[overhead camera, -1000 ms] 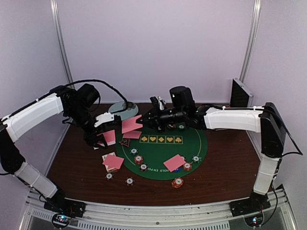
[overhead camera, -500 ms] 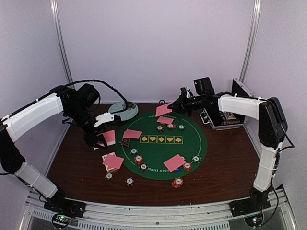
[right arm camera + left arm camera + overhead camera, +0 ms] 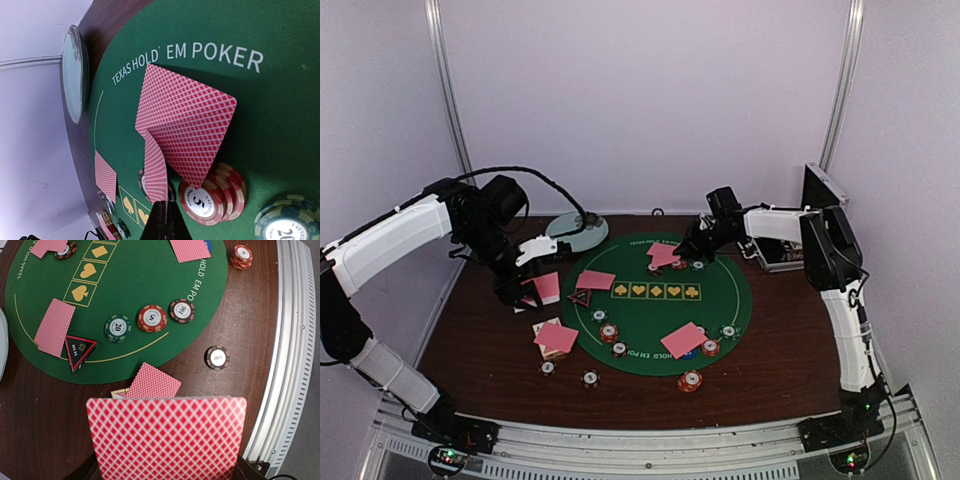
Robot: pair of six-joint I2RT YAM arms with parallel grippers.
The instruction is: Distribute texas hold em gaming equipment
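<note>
My left gripper (image 3: 532, 285) hovers over the table left of the green mat (image 3: 720, 300), shut on a stack of pink-backed playing cards (image 3: 167, 437) that hides its fingers in the left wrist view. My right gripper (image 3: 167, 212) is at the mat's far edge, shut on one card (image 3: 156, 170) seen nearly edge-on. Just beyond it a card (image 3: 187, 125) lies on the mat, leaning on a red chip stack (image 3: 210, 197). The triangle marker (image 3: 77, 350) and a dealt card (image 3: 54, 327) lie at the mat's left. Green (image 3: 117, 328), red (image 3: 152, 318) and dark (image 3: 181, 310) chips sit along the near edge.
A pale round plate (image 3: 577, 230) sits at the back left. The metal case (image 3: 790, 250) stands open at the back right. More cards (image 3: 683, 340) (image 3: 556, 337) and loose chips (image 3: 590, 378) (image 3: 690, 381) lie at the near side, before the metal rail (image 3: 295, 365).
My right gripper left the left gripper's stack with one card, swung to the back right, then came down over the mat's far edge. The left arm has not moved.
</note>
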